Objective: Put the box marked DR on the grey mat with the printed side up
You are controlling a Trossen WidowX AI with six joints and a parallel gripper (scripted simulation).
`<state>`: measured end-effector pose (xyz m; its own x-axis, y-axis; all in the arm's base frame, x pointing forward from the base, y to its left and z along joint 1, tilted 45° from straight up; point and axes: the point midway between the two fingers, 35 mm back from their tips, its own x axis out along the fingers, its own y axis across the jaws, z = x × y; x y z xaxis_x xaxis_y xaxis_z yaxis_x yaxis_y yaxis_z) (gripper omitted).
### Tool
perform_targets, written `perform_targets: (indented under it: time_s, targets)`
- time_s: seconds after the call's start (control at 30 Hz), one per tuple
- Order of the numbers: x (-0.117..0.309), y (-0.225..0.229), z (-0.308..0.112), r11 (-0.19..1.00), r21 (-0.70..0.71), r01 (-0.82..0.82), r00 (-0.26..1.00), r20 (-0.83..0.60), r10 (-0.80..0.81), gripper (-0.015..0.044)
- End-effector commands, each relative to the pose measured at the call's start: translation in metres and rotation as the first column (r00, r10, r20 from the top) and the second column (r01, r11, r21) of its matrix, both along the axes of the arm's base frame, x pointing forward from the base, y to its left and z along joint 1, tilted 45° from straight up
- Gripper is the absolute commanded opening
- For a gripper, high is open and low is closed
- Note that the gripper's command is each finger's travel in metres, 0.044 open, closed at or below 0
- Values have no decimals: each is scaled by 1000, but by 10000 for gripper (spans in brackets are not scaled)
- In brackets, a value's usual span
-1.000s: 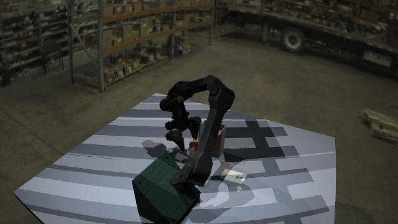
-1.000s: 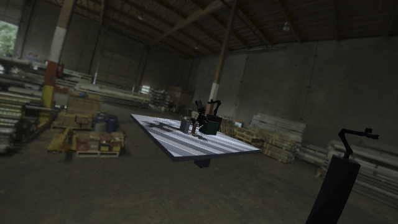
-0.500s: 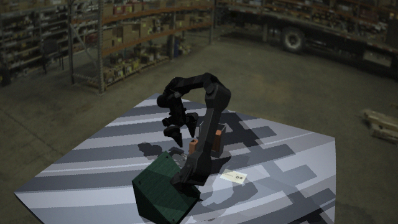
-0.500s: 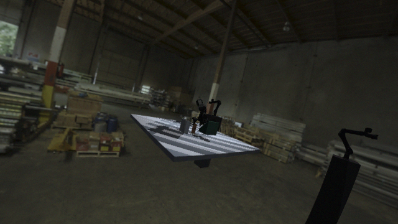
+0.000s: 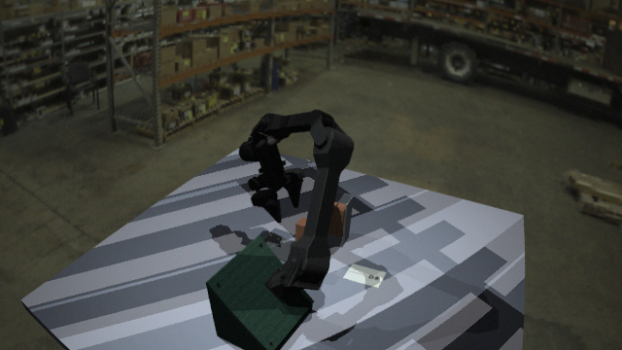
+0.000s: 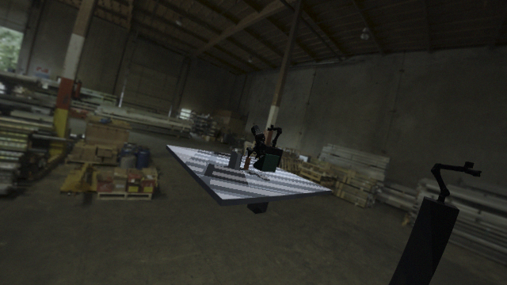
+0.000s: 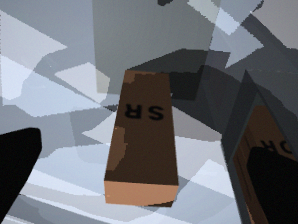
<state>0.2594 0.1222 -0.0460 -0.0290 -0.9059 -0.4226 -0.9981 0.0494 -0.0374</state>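
The grey mat (image 7: 150, 35), upper centre of the wrist view, had no DR box on it. The bin (image 5: 348, 221) (image 6: 234, 160) (image 7: 231, 132), at right, held what seemed the DR box (image 7: 260, 125). The gripper (image 5: 288, 214) (image 6: 249, 153) (image 7: 147, 148) stood wide, empty; the SR box (image 5: 301, 229) (image 6: 247, 163) (image 7: 145, 155), mid-frame, stood outside the bin. Placing DR remained.

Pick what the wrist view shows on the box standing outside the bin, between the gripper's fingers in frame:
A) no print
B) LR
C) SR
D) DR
C: the box outside the bin has SR printed large on its upright side face, appearing upside down in the wrist view.
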Motion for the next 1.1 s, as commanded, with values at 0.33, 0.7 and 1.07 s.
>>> perform_targets:
  time_s: [0.33,0.7,1.07]
  targets:
    - [-2,17,7,999,19,-29,999,-16,29,440]
    - [-2,29,20,997,59,-55,998,-3,55,440]
    - [1,14,30,991,130,-29,1000,-4,29,242]
